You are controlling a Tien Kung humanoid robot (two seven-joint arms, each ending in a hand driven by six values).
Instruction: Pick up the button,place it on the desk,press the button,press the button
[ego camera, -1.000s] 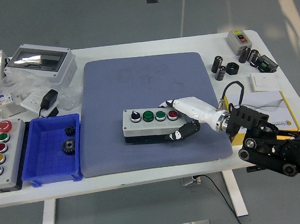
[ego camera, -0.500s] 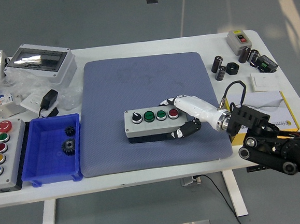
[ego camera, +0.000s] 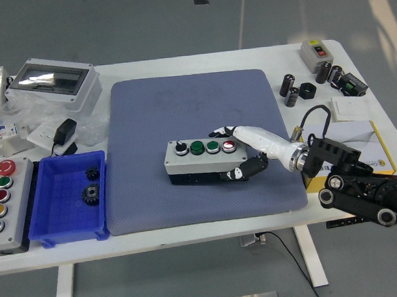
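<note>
— Grey, was it, that button box [ego camera: 203, 158]? Where did it sit?

— Grey with a black base, near the middle of the blue mat [ego camera: 196, 121] on the white table [ego camera: 246, 55]. On top it carried a black knob, two green buttons and a red one at its right end.

— And the right hand [ego camera: 243, 152]?

— Grasping the box's right end: white fingers [ego camera: 223, 131] over the far edge by the red button, thumb against the near side.

— Anything to the left?

— A blue bin [ego camera: 68, 200] holding two gears [ego camera: 90, 193], beside a second button box [ego camera: 3, 205].
</note>
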